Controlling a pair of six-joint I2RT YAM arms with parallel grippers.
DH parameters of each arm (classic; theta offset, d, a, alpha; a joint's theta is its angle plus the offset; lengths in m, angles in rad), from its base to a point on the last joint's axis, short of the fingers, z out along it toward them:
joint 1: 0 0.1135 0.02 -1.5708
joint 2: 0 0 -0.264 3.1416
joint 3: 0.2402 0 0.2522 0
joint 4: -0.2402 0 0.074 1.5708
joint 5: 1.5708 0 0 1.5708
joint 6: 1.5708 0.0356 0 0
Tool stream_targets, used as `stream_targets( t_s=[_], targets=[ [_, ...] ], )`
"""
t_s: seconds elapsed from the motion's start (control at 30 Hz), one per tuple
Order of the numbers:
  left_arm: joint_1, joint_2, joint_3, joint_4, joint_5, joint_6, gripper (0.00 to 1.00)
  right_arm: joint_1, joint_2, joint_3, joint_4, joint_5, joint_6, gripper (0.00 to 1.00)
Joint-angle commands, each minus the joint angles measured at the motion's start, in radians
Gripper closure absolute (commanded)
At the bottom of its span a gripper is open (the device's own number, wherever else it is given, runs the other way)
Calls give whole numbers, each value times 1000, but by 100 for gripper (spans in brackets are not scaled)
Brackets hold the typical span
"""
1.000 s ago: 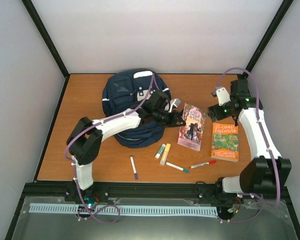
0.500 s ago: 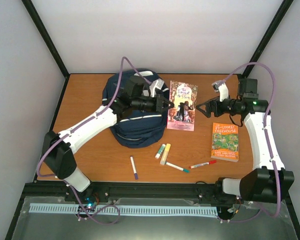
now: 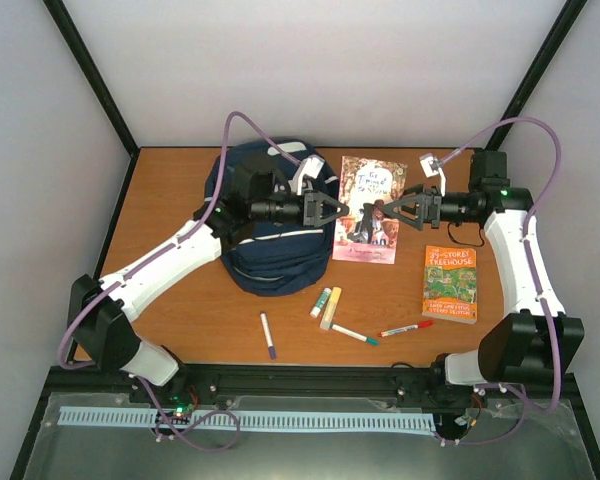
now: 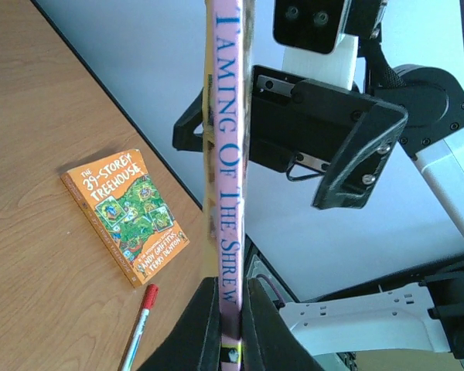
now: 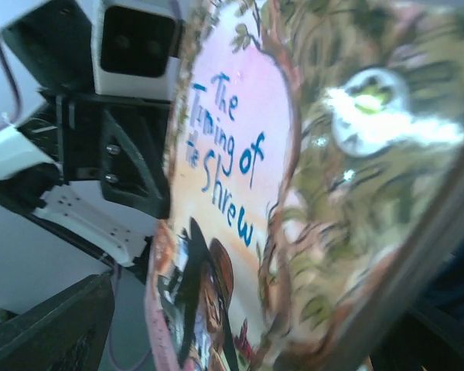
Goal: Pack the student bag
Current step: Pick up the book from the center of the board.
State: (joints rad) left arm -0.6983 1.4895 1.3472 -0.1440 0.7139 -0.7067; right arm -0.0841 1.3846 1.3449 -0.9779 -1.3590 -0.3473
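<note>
The student bag (image 3: pixel 265 235) is a navy-blue backpack lying at the back left of the table. My left gripper (image 3: pixel 332 210) is shut on the spine edge of a pink book, "The Taming of the Shrew" (image 3: pixel 368 205), and holds it above the table just right of the bag. The left wrist view shows the spine (image 4: pixel 226 139) clamped between my fingers (image 4: pixel 230 290). My right gripper (image 3: pixel 400 208) is open, with its fingers (image 4: pixel 356 147) on either side of the book's opposite edge. The cover (image 5: pixel 232 154) fills the right wrist view.
An orange book, "The 39-Storey Treehouse" (image 3: pixel 450 283), lies flat at the right and also shows in the left wrist view (image 4: pixel 125 212). A red marker (image 3: pixel 406 327), a teal pen (image 3: pixel 355 335), two highlighters (image 3: pixel 326 303) and a purple pen (image 3: pixel 267 335) lie near the front.
My left gripper lifted the pink book off the table and carried it toward the back. My right gripper swung in from the right to the book's other edge.
</note>
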Motion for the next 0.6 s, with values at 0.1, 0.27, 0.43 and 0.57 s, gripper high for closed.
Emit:
stream_targets(
  t_s=[0.1,0.27,0.43,0.57],
  targets=[
    [-1,0,2,102,36,-1,99,5,7,-30,13,-258,74,19],
    [-1,-1,9,49,-25,35,99,4,-15,-57,90,-311,174,38],
    [-1,-2,12,20,-90,27,99,5,-39,-73,112,-243,204,52],
    [-1,-1,-4,27,-120,6,99,5,-66,-114,170,-197,261,61]
  ],
)
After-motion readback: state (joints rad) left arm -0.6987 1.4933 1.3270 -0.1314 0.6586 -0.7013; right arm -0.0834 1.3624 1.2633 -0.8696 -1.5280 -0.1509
